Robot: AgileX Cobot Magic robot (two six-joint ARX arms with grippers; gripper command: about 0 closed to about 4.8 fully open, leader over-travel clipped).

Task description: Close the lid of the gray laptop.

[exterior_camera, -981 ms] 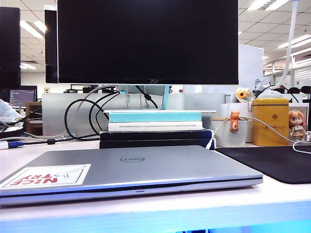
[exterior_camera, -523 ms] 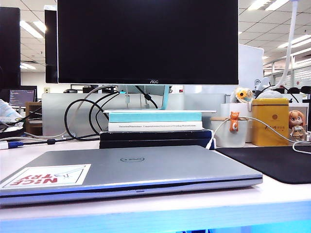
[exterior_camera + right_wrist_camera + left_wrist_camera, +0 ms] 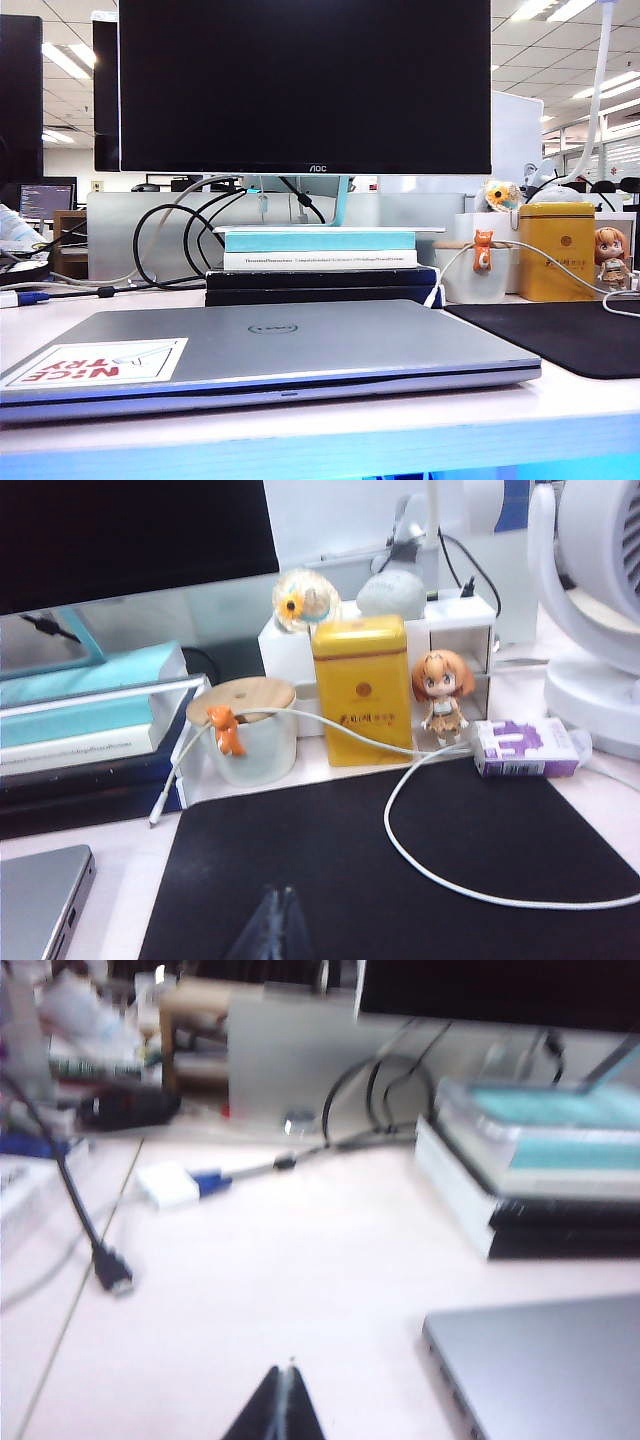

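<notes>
Lid (image 3: 300, 340) already flat down on gray laptop (image 3: 280, 385), on the desk before the monitor (image 3: 305, 85). Task apparently done. Left gripper (image 3: 284, 1410) and right gripper (image 3: 277, 925) both pulled aside above desk, fingertips together, holding nothing.

An office: ceiling panel lights (image 3: 62, 60), desk monitor (image 3: 305, 85), cubicle partitions (image 3: 150, 235).

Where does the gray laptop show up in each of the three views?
Exterior: gray laptop closed across the foreground, lid down.
Left wrist: one corner, beside the book stack.
Right wrist: only a corner, by the mouse pad.
Shared landmark: the book stack.
</notes>
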